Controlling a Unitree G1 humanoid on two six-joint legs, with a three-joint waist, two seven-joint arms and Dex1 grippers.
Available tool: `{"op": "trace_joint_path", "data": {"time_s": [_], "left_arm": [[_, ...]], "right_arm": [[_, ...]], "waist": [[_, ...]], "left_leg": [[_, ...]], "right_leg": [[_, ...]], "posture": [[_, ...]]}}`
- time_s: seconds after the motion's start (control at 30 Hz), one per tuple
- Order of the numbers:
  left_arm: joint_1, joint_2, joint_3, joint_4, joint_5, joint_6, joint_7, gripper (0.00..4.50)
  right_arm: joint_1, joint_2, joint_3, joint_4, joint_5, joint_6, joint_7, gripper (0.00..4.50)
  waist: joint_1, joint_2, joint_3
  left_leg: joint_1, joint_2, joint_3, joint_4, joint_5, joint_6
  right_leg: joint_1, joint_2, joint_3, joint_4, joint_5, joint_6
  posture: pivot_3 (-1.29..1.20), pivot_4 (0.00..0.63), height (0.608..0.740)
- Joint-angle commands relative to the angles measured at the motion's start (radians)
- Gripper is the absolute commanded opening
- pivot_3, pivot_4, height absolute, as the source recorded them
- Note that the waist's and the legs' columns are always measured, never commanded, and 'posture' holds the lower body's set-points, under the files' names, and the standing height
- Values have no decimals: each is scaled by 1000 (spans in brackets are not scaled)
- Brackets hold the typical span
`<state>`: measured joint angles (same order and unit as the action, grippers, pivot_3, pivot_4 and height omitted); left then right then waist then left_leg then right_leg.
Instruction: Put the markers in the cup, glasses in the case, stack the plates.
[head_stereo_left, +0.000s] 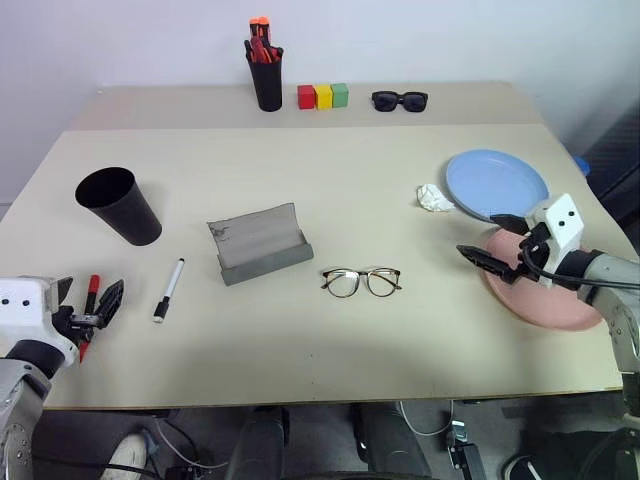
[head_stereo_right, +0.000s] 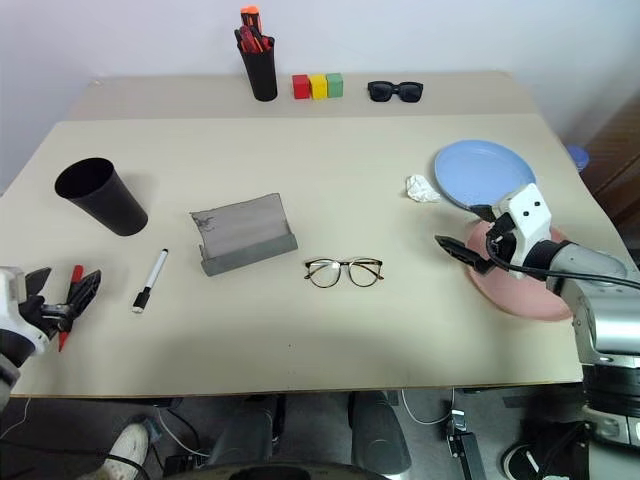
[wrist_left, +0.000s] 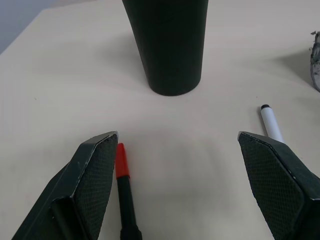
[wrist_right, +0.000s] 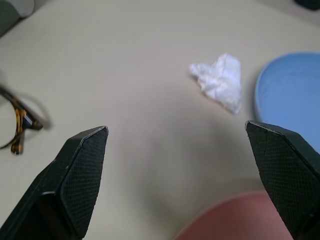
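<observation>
- At lower left our left gripper (head_stereo_left: 95, 310) hovers over the red-capped marker (head_stereo_left: 90, 300), fingers wide, holding nothing.
- White marker (head_stereo_left: 169, 289) lies beside it; cup (head_stereo_left: 118, 205) above.
- Centre: case (head_stereo_left: 258, 243) open, glasses (head_stereo_left: 362, 281) just right.
- Right gripper (head_stereo_left: 490, 243) gapes empty over the pink plate (head_stereo_left: 545, 300); blue plate (head_stereo_left: 497, 183) touches it.

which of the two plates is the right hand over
The pink plate; the right hand hangs over its edge, while the blue plate lies farther back.

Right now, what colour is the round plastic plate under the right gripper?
Pink; the round plastic plate shows best in the right eye view.
</observation>
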<state>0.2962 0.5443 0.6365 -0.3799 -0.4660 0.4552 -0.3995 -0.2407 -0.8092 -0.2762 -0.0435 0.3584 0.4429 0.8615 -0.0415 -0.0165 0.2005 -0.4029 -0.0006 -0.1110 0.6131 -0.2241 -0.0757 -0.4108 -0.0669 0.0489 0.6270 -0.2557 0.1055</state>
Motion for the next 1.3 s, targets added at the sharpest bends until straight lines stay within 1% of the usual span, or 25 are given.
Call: {"op": "trace_joint_path", "data": {"time_s": [0.03,0.17,0.3,0.37,0.4,0.43,0.5,0.53,0.6,0.67,0.7,0.77,0.93,1.0,1.07,1.23,1.27,1.3], "left_arm": [[-13,0,-8,-10,27,-22,15,3930],[-27,-10,-5,-6,39,-33,35,3930],[-38,-25,22,-2,49,-6,87,3930],[-45,-14,35,9,63,56,137,3930],[-54,-5,37,13,61,115,166,3930],[-62,6,44,21,59,166,186,4466],[-97,24,35,22,71,276,242,4486],[-116,32,29,22,79,304,262,4486],[-163,35,46,38,55,382,284,4486],[-214,44,28,27,44,524,317,4486],[-232,69,8,35,44,601,315,4486],[-258,100,-14,64,52,678,306,4486],[-382,84,19,147,17,788,292,4486],[-420,92,14,180,27,809,292,3957],[-451,101,7,210,46,824,303,3208],[-500,104,29,254,68,820,317,541],[-511,101,43,251,80,750,322,34],[-518,98,53,249,89,698,326,34]], "right_arm": [[-22,13,18,-31,3,-12,-12,4500],[-60,34,45,-25,9,-18,-20,4500],[-115,78,113,-25,-21,-37,-44,4500],[-145,117,157,-37,-50,-41,-84,4500],[-160,144,184,-51,-58,-42,-97,4500],[-170,173,211,-80,-61,-31,-113,4500],[-190,222,275,-133,-64,-16,-117,4500],[-191,237,310,-163,-69,-13,-111,4500],[-181,264,387,-234,-78,-5,-98,4500],[-180,279,464,-310,-61,0,-53,4500],[-184,290,498,-341,-56,0,-36,4500],[-186,324,536,-370,-47,9,-40,4500],[-176,377,599,-387,-63,21,-58,4500],[-177,389,597,-379,-61,23,-69,4500],[-177,391,590,-365,-68,15,-75,4500],[-177,395,590,-359,-79,7,-82,4500],[-181,395,590,-354,-85,-2,-82,4500],[-185,396,590,-351,-89,-7,-82,4500]], "waist": [[0,0,0],[-2,0,0],[-2,0,0],[-3,0,0],[-2,0,0],[-2,0,0],[-2,0,0],[-2,0,0],[1,0,0],[3,0,0],[2,-1,0],[-2,-1,-1],[1,-1,-1],[2,-1,-1],[1,-1,-1],[-5,-1,-1],[-5,-1,-1],[-4,-1,-1]], "left_leg": [[0,0,0,0,0,0],[0,0,0,0,0,0],[1,0,0,0,0,0],[1,0,-1,0,0,0],[1,0,-1,0,0,0],[1,0,-1,0,0,0],[1,0,-2,0,0,0],[1,0,-2,0,0,0],[1,0,-2,0,0,0],[1,0,-3,0,0,0],[1,0,-3,0,0,0],[1,0,-3,0,0,0],[6,0,-4,0,0,0],[7,0,-4,0,0,0],[8,0,-3,0,0,0],[10,0,-3,-2,0,0],[10,1,-3,-2,0,0],[11,1,-3,-2,0,0]], "right_leg": [[0,0,0,0,0,0],[0,0,0,0,0,0],[0,0,0,2,0,0],[0,1,0,2,0,0],[0,1,0,2,0,0],[0,1,0,3,0,0],[0,2,0,3,0,0],[0,2,0,3,0,0],[0,2,0,3,0,1],[0,2,0,3,0,1],[0,2,-1,3,0,1],[0,2,-1,3,2,3],[4,2,-1,5,0,1],[5,2,-1,4,0,1],[6,2,-1,4,0,1],[6,2,-1,5,0,1],[6,3,-1,5,0,1],[6,3,-1,5,0,1]], "posture": [[0,150,740],[0,150,740],[0,150,740],[0,150,740],[0,150,740],[0,150,740],[0,150,740],[0,150,740],[0,150,740],[0,150,740],[0,150,740],[0,150,740],[0,150,740],[0,150,740],[0,150,740],[0,150,740],[0,150,740],[0,150,740]]}}
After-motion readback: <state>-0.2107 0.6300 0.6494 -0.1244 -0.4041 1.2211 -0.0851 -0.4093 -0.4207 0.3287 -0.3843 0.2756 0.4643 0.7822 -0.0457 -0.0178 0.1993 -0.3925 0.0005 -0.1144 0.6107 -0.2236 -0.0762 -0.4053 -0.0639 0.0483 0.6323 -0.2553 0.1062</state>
